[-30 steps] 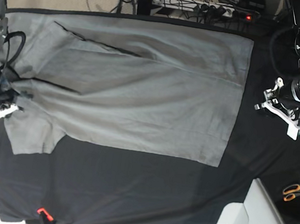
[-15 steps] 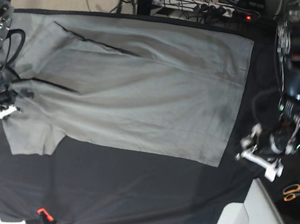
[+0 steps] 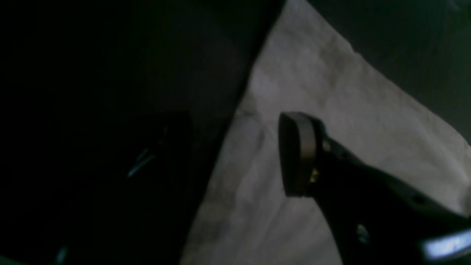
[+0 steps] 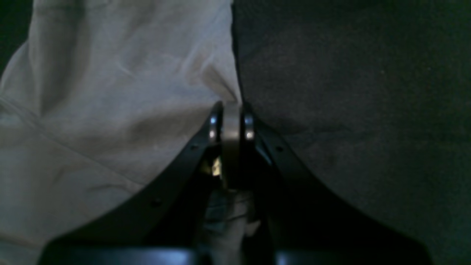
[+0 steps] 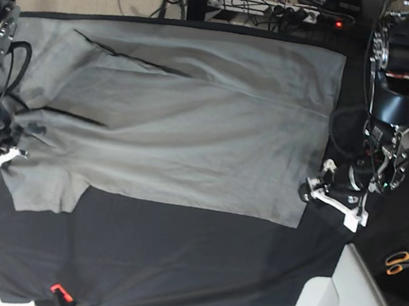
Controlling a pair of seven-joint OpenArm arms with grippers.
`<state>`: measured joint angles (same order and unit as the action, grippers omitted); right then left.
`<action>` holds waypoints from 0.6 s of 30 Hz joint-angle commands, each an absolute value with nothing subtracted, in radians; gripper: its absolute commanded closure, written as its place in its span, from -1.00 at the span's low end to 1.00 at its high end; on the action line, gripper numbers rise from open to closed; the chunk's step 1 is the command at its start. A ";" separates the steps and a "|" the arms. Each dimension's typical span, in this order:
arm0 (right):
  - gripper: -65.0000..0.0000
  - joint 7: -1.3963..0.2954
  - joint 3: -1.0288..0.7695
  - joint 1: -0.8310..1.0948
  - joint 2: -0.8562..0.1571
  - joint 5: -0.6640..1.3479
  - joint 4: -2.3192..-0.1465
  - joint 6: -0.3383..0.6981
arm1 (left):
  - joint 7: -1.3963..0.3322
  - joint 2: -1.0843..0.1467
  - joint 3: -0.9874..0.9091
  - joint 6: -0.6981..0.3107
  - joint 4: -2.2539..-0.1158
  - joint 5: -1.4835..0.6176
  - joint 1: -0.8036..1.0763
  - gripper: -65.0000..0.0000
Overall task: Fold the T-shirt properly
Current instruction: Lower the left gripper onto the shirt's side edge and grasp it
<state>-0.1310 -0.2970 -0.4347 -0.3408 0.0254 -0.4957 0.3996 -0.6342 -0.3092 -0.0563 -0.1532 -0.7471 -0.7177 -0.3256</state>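
While the right tool [image 4: 232,121] pinches the T-shirt [image 5: 186,120] sleeve edge, the left tool [image 5: 332,198] hangs spread beside its hem.

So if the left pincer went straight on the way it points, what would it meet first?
Most likely the T-shirt: the left pincer points at its hem edge, one finger already over grey cloth. Its height above the cloth is unclear.

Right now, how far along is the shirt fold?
Done: the T-shirt lies flat on the black table cloth, both long sides apparently turned in, one sleeve poking out at the collar end. In hand: the right gripper is shut on the shirt's edge there; the left gripper is open at the hem corner, gripping nothing. Left: grasp the hem and fold the shirt across its length.
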 commanded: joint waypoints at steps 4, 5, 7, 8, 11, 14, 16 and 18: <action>1.00 -0.107 -0.300 -0.463 -0.357 0.035 -0.513 0.397 | -0.700 -0.265 -0.050 -0.140 -0.753 -0.710 -0.308 -0.08; 1.00 -0.107 -0.300 -0.463 -0.357 0.035 -0.513 0.397 | -0.700 -0.265 -0.050 -0.140 -0.751 -0.708 -0.308 -0.08; 1.00 -0.107 -0.300 -0.463 -0.357 0.035 -0.510 0.397 | -0.700 -0.265 -0.050 -0.140 -0.751 -0.707 -0.311 -0.08; 1.00 -0.107 -0.300 -0.456 -0.357 0.035 -0.510 0.397 | -0.700 -0.265 -0.050 -0.140 -0.751 -0.707 -0.312 -0.07; 1.00 -0.107 -0.300 -0.443 -0.357 0.035 -0.516 0.397 | -0.700 -0.269 -0.051 -0.140 -0.737 -0.707 -0.315 0.13; 1.00 -0.107 -0.300 -0.437 -0.358 0.035 -0.516 0.397 | -0.700 -0.271 -0.051 -0.140 -0.705 -0.707 -0.318 0.71; 1.00 -0.104 -0.300 -0.432 -0.358 0.035 -0.516 0.397 | -0.700 -0.271 -0.051 -0.140 -0.699 -0.707 -0.318 0.94; 1.00 -0.104 -0.300 -0.430 -0.358 0.035 -0.516 0.397 | -0.702 -0.272 -0.053 -0.140 -0.699 -0.707 -0.318 0.93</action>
